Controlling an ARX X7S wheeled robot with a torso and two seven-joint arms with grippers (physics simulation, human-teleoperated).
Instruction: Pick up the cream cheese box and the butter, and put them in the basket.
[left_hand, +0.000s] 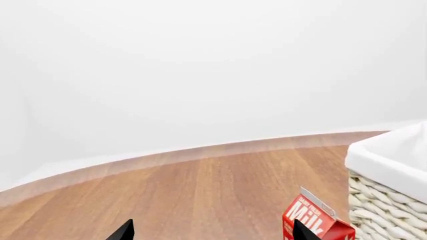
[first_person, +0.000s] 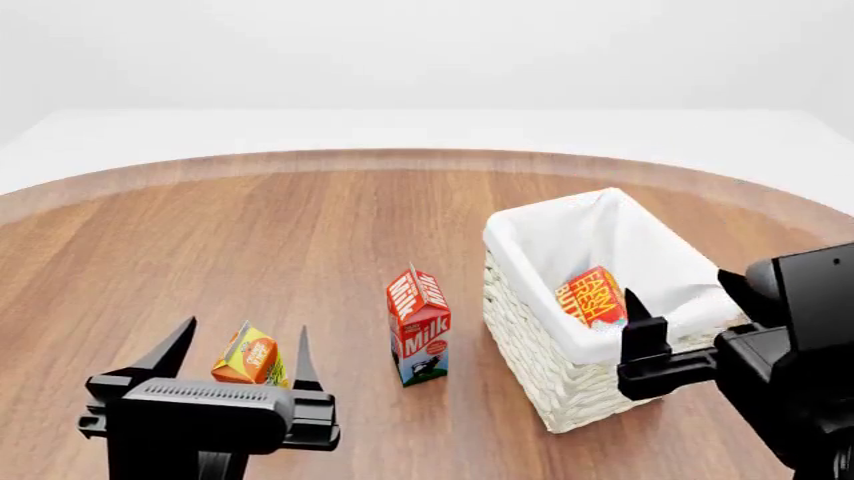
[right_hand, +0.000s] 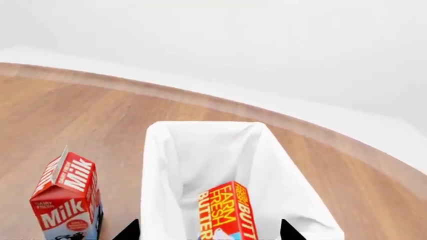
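red-orange butter box with yellow lettering (first_person: 593, 297): inside whitish woven wicker basket with white liner (first_person: 523, 322) | left gripper (first_person: 239, 360): spread, empty | right gripper (right_hand: 209, 231): apart, empty, over basket | red-and-white milk carton (first_person: 419, 325): upright beside basket

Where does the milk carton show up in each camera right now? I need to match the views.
Head view: milk carton stands mid-table, just left of the basket.
Left wrist view: only its top shows, at the bottom edge beside the basket.
Right wrist view: lower left.
Shared landmark: the basket's white liner.
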